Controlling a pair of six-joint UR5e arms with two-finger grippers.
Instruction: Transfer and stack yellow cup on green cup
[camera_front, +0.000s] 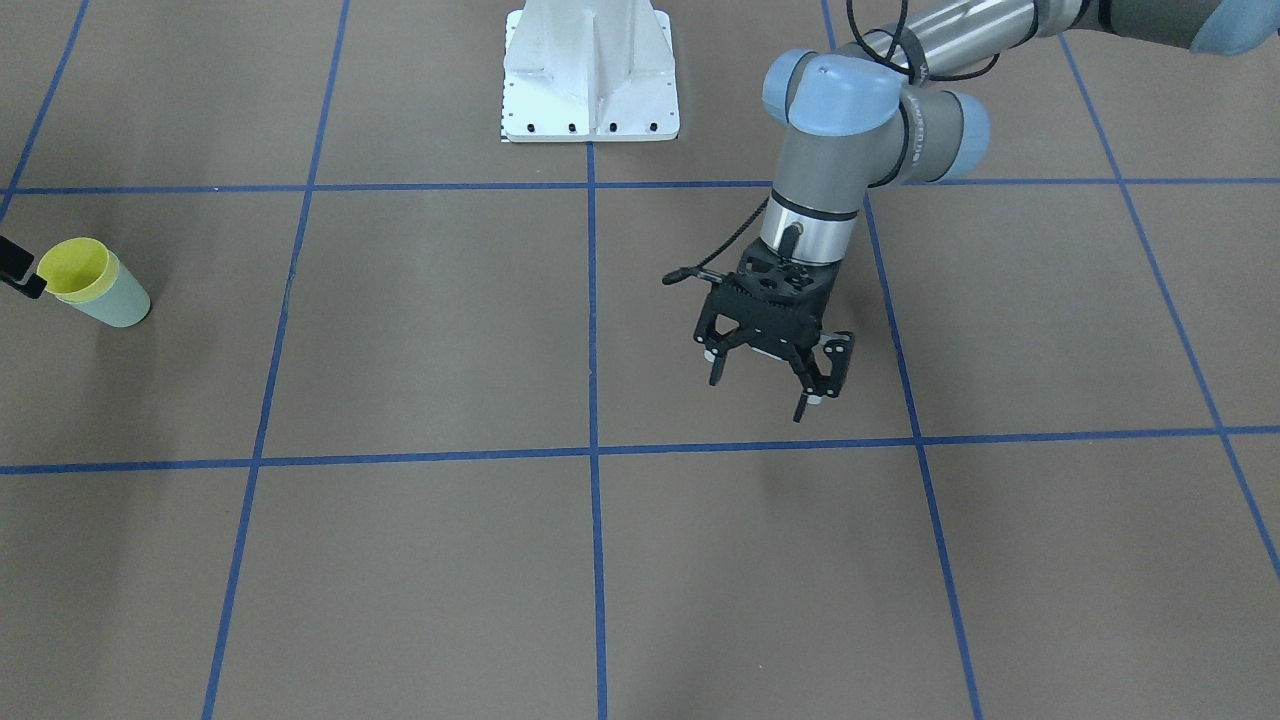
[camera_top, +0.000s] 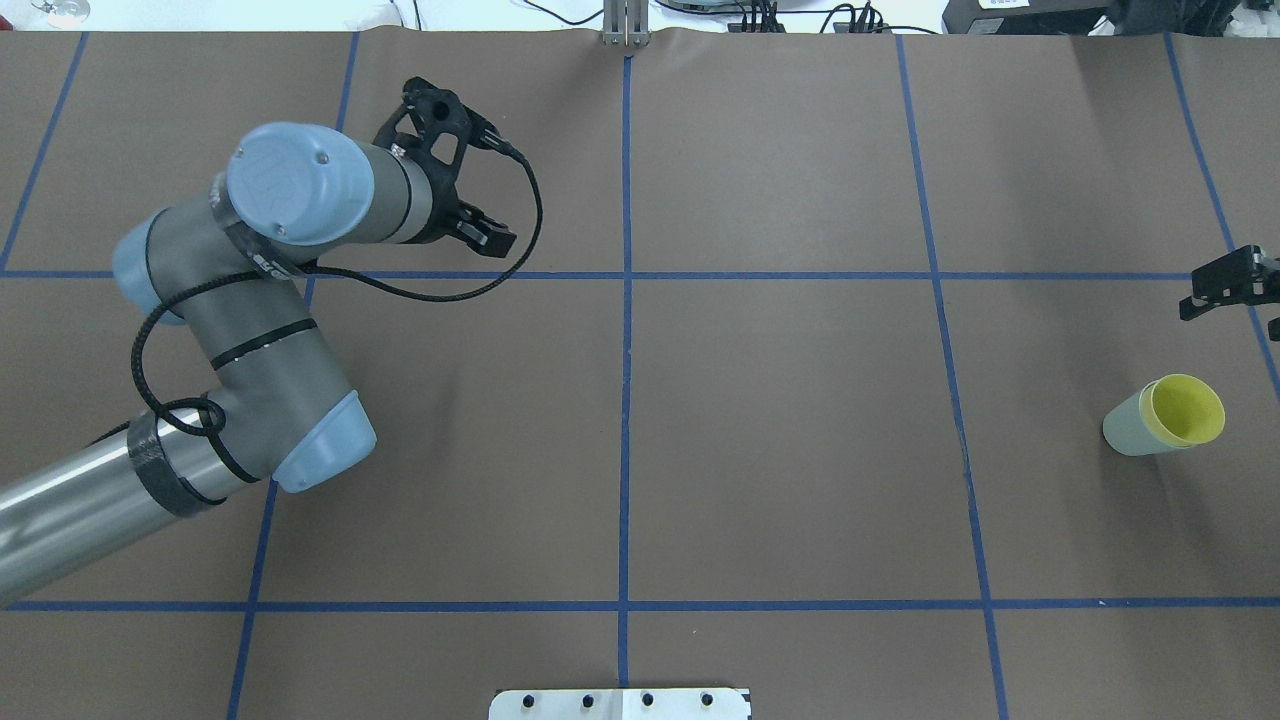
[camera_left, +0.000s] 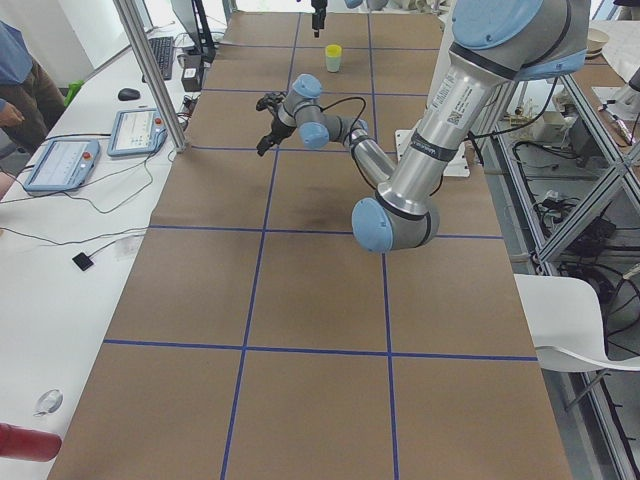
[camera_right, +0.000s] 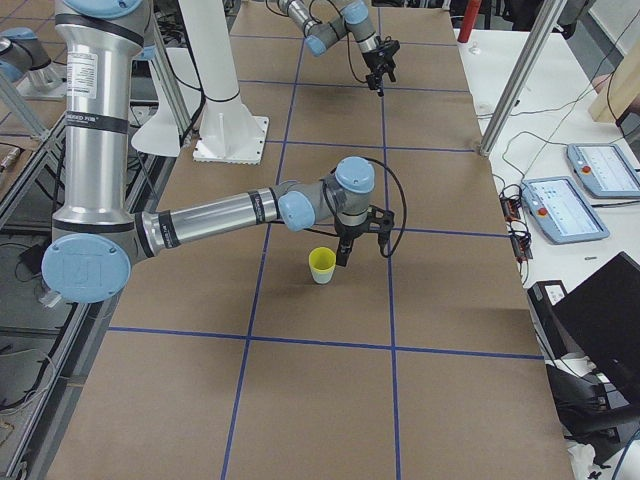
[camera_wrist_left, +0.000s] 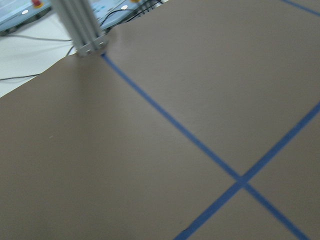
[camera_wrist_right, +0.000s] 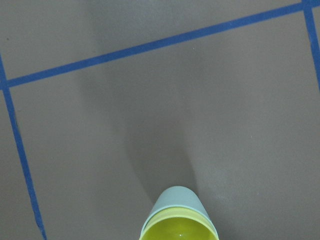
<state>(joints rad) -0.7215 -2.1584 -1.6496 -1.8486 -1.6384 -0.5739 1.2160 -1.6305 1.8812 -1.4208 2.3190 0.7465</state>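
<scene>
The yellow cup sits nested inside the green cup, which stands upright on the table at the robot's far right; the pair also shows in the overhead view, with the yellow cup inside the green cup. In the right wrist view the yellow rim shows inside the green wall at the bottom edge. My right gripper is open and empty, just beyond the cups and apart from them, partly cut off by the view's edge. My left gripper is open and empty, above bare table far from the cups.
The white robot base plate stands at the table's robot side. Blue tape lines grid the brown table cover. A metal post stands at the far table edge near my left gripper. Tablets and cables lie beyond that edge.
</scene>
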